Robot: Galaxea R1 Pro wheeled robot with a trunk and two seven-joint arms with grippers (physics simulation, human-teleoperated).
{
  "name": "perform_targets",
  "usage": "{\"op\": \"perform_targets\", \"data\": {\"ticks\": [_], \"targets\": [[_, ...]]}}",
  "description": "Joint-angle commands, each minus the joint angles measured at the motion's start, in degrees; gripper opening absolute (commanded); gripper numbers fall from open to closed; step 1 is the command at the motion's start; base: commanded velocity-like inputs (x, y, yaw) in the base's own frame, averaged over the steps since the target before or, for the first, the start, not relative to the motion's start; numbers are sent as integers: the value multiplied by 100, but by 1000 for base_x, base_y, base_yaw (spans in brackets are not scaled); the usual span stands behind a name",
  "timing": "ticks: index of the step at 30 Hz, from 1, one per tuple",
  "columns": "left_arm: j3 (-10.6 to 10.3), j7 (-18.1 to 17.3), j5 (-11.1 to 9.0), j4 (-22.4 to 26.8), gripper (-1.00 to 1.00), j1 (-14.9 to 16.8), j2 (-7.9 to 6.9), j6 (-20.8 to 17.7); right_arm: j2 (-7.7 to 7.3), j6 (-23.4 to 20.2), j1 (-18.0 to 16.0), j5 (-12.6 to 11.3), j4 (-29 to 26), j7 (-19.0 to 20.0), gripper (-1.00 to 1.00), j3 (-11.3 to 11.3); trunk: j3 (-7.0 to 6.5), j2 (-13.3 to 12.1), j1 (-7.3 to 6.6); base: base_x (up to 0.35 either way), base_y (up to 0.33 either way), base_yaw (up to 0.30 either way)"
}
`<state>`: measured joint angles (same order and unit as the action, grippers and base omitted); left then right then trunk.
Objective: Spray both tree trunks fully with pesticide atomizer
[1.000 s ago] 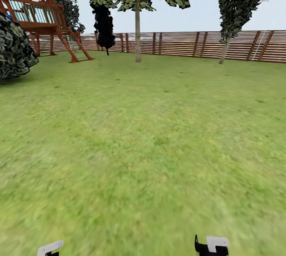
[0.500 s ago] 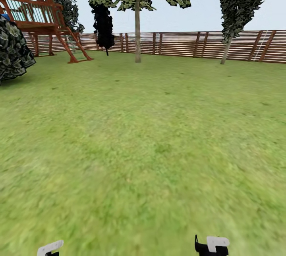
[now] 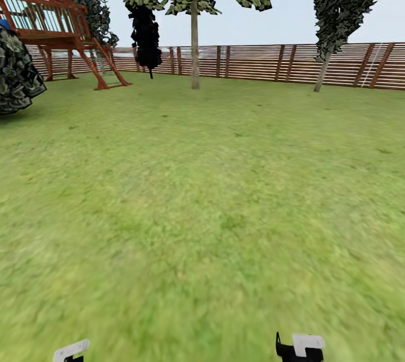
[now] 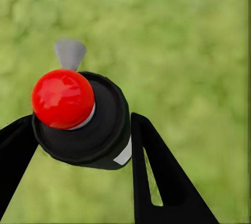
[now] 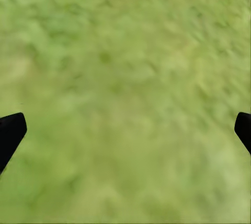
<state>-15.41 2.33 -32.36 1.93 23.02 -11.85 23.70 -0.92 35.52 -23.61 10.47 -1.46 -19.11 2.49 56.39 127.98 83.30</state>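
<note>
While crossing lawn (image 3: 202, 210) | left tool (image 4: 78, 130) pinching red-knobbed black object (image 4: 78, 119) | right tool (image 5: 125, 130) spread | tree trunk (image 3: 194, 47) far ahead, centred

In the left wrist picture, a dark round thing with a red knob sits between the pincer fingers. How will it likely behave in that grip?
The dark body looks rigid and smoothly rounded, so it may slip or twist between the flat fingers of the left pincer. Its red knob and grey spout stick out, so a bump there could probably turn it.
</note>
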Motion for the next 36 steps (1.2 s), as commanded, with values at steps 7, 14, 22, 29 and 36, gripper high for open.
{"op": "perform_targets", "data": {"ticks": [7, 14, 22, 29, 36], "targets": [[-50, 22, -24, 6, -100, 2, -1, 12, 1, 8, -4, 60, 5, -33, 100, 24, 5, 2, 3, 338, 0, 0], [-50, 22, -24, 6, -100, 1, -1, 12, -4, 8, -4, 60, 5, -39, 100, 29, 5, 2, 3, 339, 0, 0], [-50, 23, -24, 7, -100, 1, 7, 12, -2, 8, -4, 60, 5, -34, 100, 29, 5, 2, 3, 338, 0, 0], [-50, 22, -24, 8, -100, 4, 7, 12, -1, 8, -4, 60, 5, -34, 100, 25, 5, 2, 3, 338, 0, 0], [-50, 22, -24, 2, -100, 5, 1, 12, 0, 8, -4, 60, 5, -36, 100, 27, 5, 2, 3, 339, 0, 0]]}}
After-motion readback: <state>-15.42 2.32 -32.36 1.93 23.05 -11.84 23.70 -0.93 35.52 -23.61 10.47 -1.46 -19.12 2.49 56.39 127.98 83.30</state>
